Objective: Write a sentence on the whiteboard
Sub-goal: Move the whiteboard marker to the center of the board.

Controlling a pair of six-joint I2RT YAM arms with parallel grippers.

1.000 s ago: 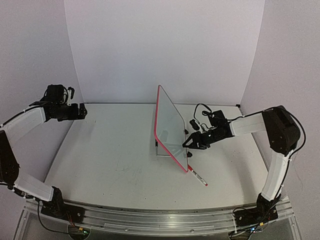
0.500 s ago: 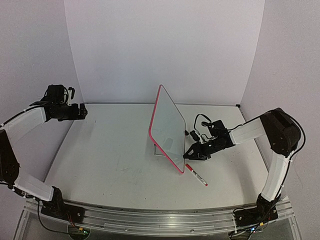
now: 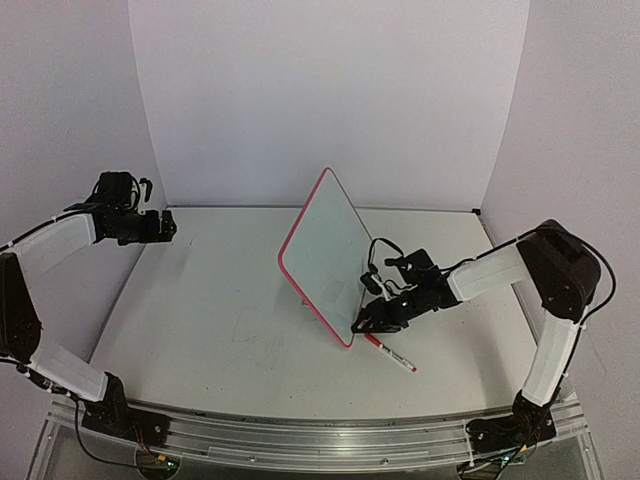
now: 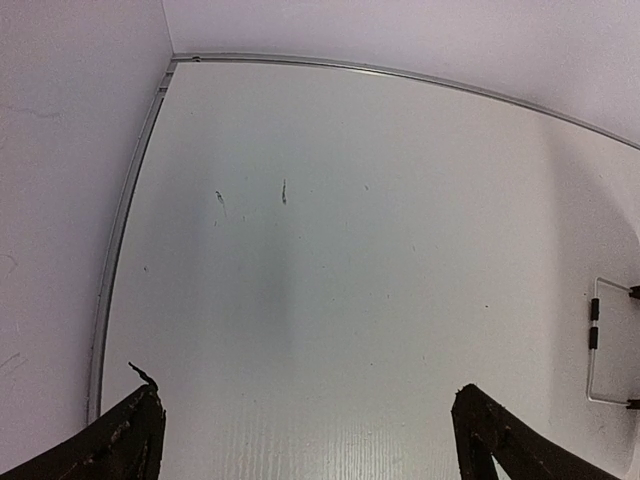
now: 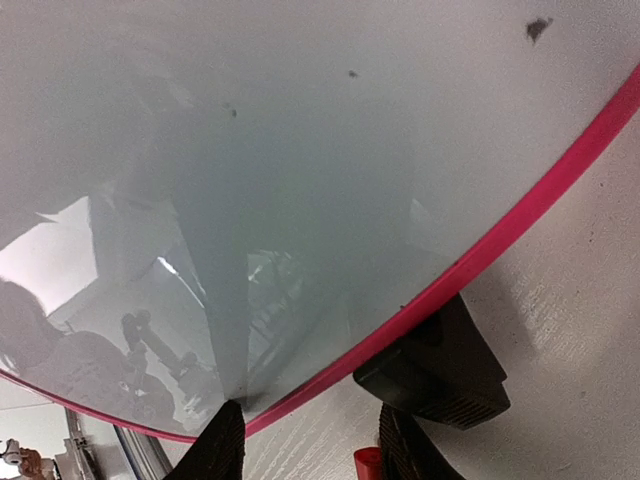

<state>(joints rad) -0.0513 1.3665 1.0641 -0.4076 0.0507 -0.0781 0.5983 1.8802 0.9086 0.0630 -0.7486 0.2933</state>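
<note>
Looking down from the top camera first: the whiteboard [image 3: 325,250] is propped up on edge around the middle of the desk [image 3: 200,310], leaning back. It's a thin flat panel with rounded corners and a red-pink rim. The right end effector [image 3: 362,322] is right at the board's lower near corner. A skinny marker [image 3: 397,357] lies flat on the desk just beside that corner. The left end effector [image 3: 168,226] hangs way off at the far left, well apart from the board, with its fingers spread wide and nothing in them.

Left wrist cam: two dark, rough-edged fingers [image 4: 130,440] poke in at the bottom corners with a big gap between them. Below is matte white desk with faint wood-like grain and a couple of tiny dark scuffs. A thin wire loop [image 4: 592,350] peeks in at the right edge.

Right wrist cam: the glossy board face fills most of the frame, mirror-like, with a few dark specks. The rim [image 5: 540,200] cuts diagonally across, and a chunky black clip foot [image 5: 435,370] sits under it. The fingers [image 5: 225,450] sit on either side of the rim; I can't tell if they're actually pinching it.
</note>
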